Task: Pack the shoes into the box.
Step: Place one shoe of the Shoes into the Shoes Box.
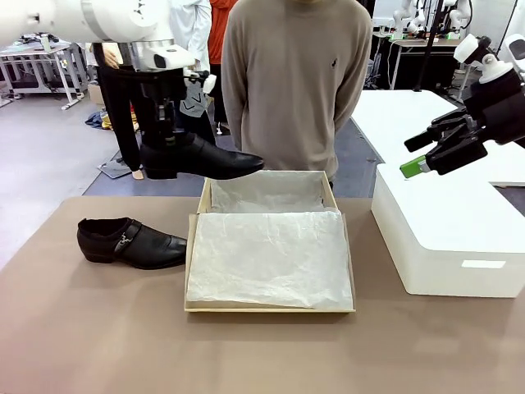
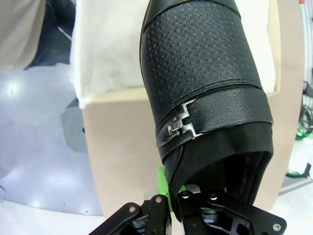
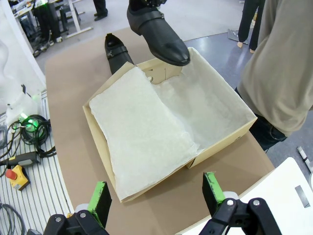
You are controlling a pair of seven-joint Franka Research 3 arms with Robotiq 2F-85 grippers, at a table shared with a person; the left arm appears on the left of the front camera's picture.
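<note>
We log the box (image 1: 271, 309) open. The held shoe (image 1: 201, 158) hangs with its toe over the far-left corner, pointing right (long axis along the box's width). The other shoe (image 1: 131, 242) lies left of the box. The left gripper (image 1: 168, 131) clamps the heel; the right gripper (image 1: 417, 154) is spread, empty.

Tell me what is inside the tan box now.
Only white tissue paper lies inside the box; both shoes are outside it. The bottom under the paper is covered.
</note>
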